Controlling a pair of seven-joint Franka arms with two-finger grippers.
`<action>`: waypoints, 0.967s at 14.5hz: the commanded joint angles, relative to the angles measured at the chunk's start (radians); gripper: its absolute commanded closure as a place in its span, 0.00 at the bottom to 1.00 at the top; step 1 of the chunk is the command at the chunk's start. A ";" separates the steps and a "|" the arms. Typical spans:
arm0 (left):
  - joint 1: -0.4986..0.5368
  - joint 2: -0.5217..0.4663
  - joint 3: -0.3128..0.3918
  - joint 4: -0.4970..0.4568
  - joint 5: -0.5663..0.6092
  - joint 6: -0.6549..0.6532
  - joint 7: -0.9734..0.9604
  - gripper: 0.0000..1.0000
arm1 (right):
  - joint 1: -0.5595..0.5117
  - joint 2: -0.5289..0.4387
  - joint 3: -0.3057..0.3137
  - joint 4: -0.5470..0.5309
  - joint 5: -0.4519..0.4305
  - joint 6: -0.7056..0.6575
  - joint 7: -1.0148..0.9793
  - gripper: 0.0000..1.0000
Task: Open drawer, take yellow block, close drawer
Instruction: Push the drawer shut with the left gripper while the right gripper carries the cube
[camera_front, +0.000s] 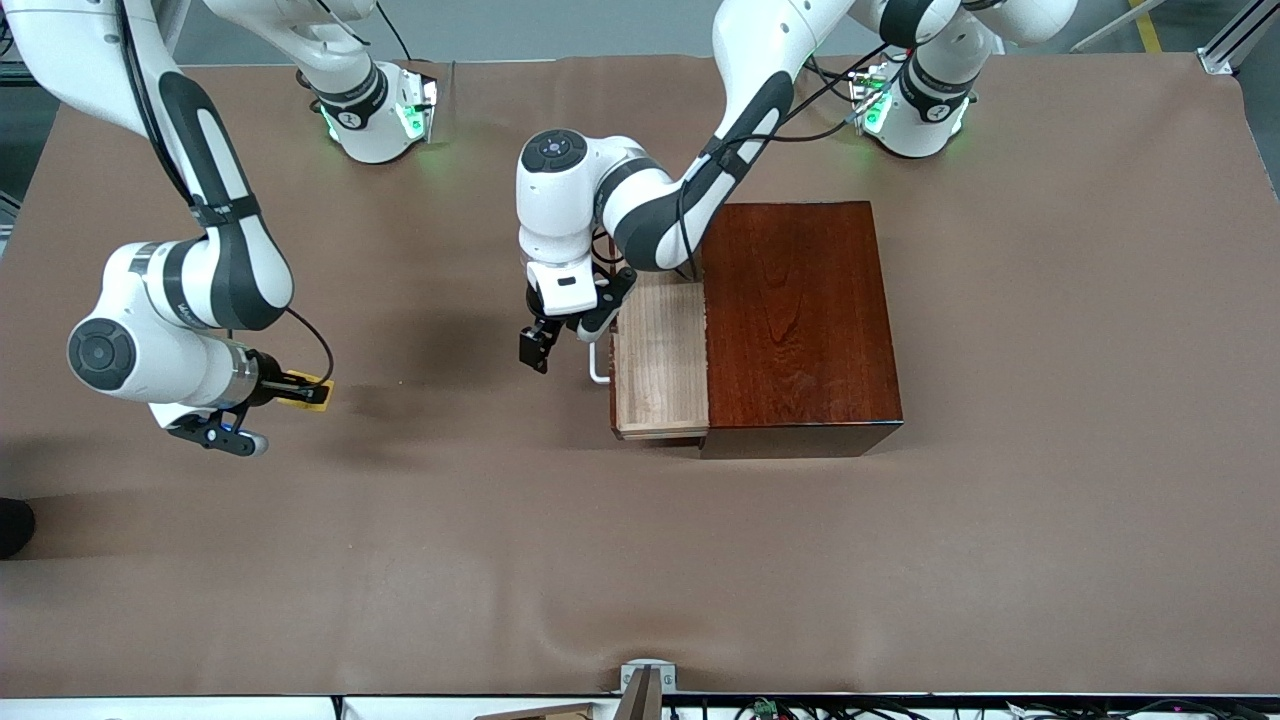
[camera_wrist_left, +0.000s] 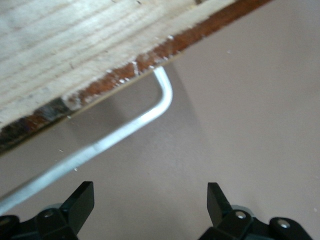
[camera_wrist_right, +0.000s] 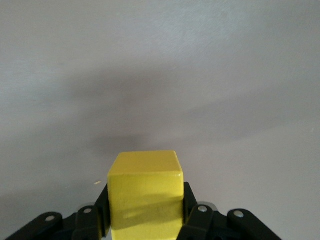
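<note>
The drawer (camera_front: 660, 362) stands pulled out of the mahogany box (camera_front: 800, 320), and its pale wooden tray shows nothing inside. My left gripper (camera_front: 562, 335) hangs open just beside the drawer's white bar handle (camera_front: 598, 364), on the side toward the right arm's end. In the left wrist view the handle (camera_wrist_left: 125, 127) runs ahead of the spread left gripper (camera_wrist_left: 150, 205), with nothing between the fingers. My right gripper (camera_front: 310, 391) is shut on the yellow block (camera_front: 325, 384) above bare table toward the right arm's end. The right wrist view shows the yellow block (camera_wrist_right: 145, 185) clamped in the right gripper (camera_wrist_right: 145, 207).
A brown cloth (camera_front: 640, 560) covers the whole table. The box is the only large object on it, toward the left arm's end of the middle. A small metal bracket (camera_front: 648, 680) sits at the table edge nearest the front camera.
</note>
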 joint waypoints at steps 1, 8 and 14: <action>-0.004 0.019 0.006 0.037 0.016 -0.069 -0.031 0.00 | -0.059 -0.041 0.017 -0.097 -0.058 0.095 -0.089 1.00; 0.016 -0.002 0.006 0.032 0.013 -0.228 -0.028 0.00 | -0.119 -0.022 0.015 -0.230 -0.105 0.342 -0.172 1.00; 0.039 -0.016 0.009 0.022 0.022 -0.369 -0.023 0.00 | -0.148 0.005 0.011 -0.241 -0.170 0.385 -0.194 1.00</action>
